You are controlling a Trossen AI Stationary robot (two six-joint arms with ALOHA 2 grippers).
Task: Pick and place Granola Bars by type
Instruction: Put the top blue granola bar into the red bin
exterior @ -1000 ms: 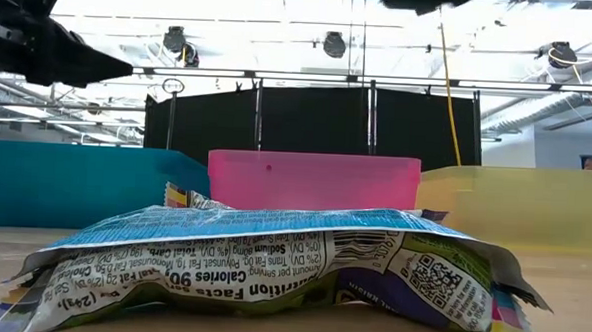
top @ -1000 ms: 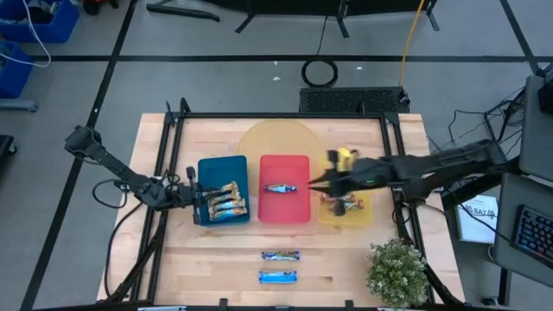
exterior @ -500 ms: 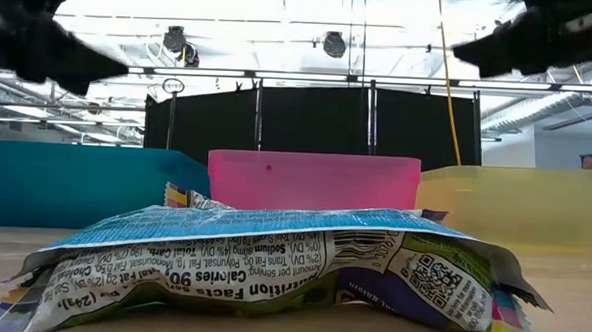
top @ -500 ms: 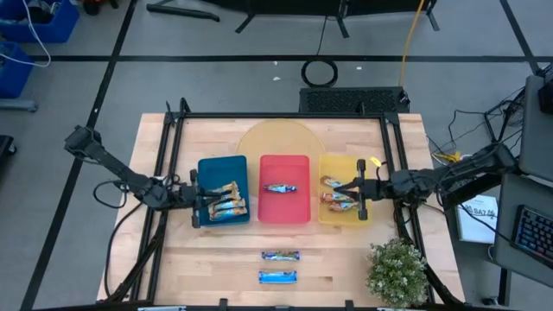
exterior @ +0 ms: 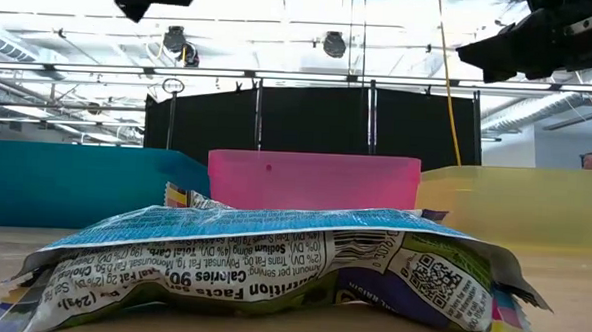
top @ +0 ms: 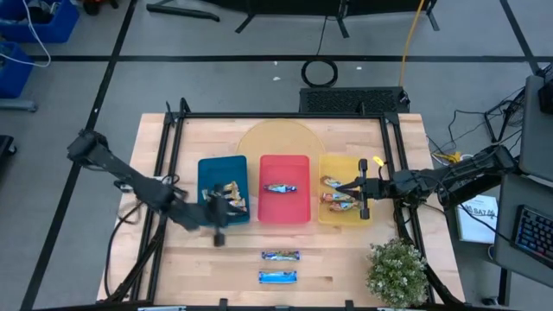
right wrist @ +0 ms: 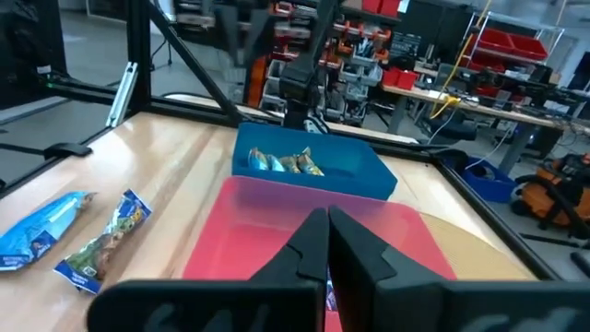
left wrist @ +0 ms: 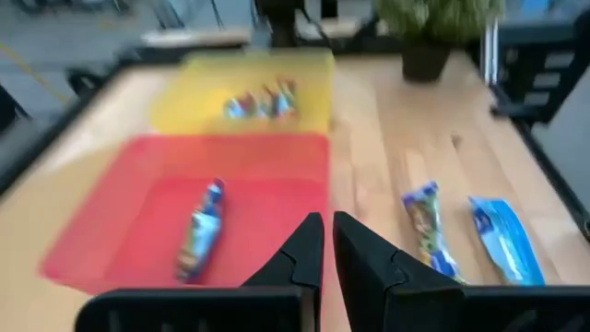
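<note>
Nearest the low camera lies a blue-white granola bar (exterior: 272, 260), while the high and wrist views show the second bar (top: 281, 256) beyond it, both grippers closed and empty: left gripper (top: 219, 226) past the blue tray (top: 207, 173), right gripper (top: 357, 198) over the yellow tray (top: 339, 164).

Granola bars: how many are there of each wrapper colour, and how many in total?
Tan-gold bars, in the blue tray: 4
Blue-white bars, one in the red tray and two on the table: 3
Red-orange bars, in the yellow tray: 3
Total: 10
</note>
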